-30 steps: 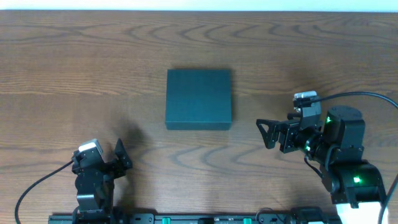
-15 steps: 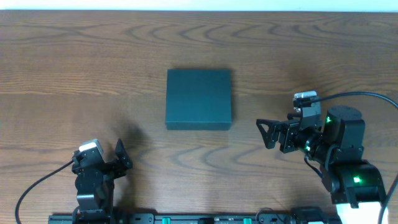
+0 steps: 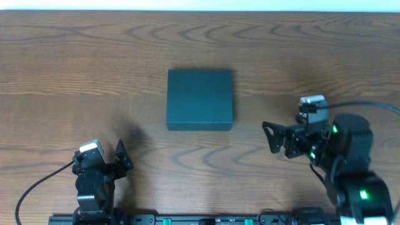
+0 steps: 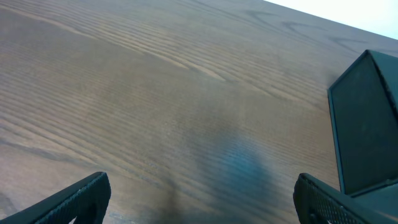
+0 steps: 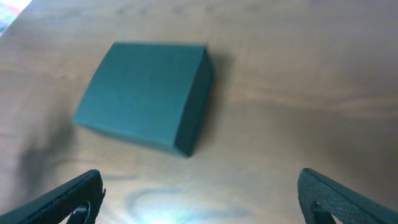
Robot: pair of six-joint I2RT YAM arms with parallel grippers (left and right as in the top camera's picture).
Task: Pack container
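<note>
Right hand (image 3: 270,137): fingers spread wide, released, grasping nothing; it points leftward across the desk (image 3: 75,75), near the container (image 3: 199,100) but apart from it, off the container's near right corner. Left hand (image 3: 123,156): likewise spread and empty, low at the near left of the desk, well apart from the container. Container: dark, matte, lid shut flat, lying at the middle of the desk. Its outline is nearly square, so no long axis stands out; its edges run parallel to the desk's edges. The hinge side cannot be told.
</note>
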